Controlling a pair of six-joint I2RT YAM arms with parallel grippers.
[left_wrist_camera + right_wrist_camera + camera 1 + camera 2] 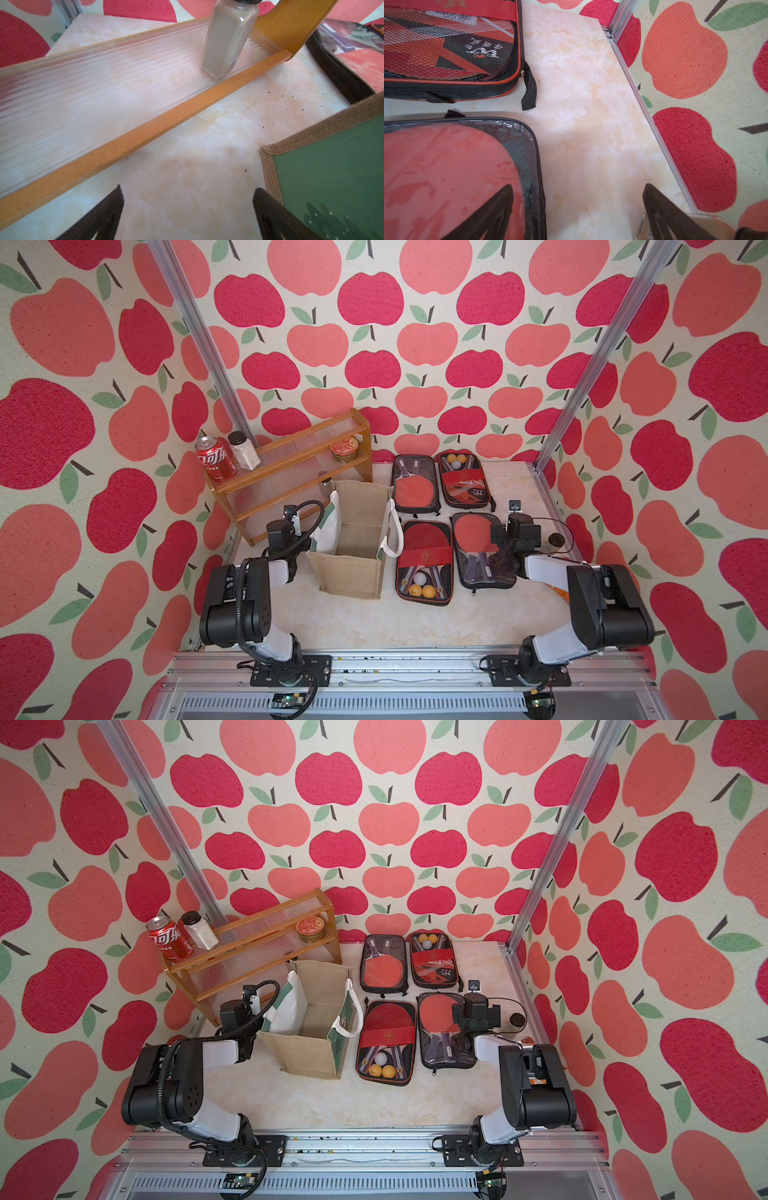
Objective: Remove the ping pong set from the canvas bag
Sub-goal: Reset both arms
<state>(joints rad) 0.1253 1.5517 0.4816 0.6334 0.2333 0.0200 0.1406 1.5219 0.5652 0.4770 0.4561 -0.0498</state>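
The canvas bag [353, 568] stands open and upright at mid-table, and its inside shows only burlap in both top views [309, 1052]. Right of it, ping pong set cases lie flat in two rows. The near pair is a mesh half with balls [424, 562] and a clear-covered red paddle [473, 539]; a far pair [440, 485] lies behind. My left gripper [188, 188] is open over bare table between the shelf and the bag's green panel [332, 166]. My right gripper [579, 185] is open and empty, one finger over the clear cover [446, 166].
A wooden shelf [291, 472] with ribbed clear panels stands behind the bag's left, holding a cola can [215, 464], a spice jar [244, 451] and a tin [345, 449]. A small dark-lidded jar [555, 540] sits by the right arm. Metal posts rise at both back corners.
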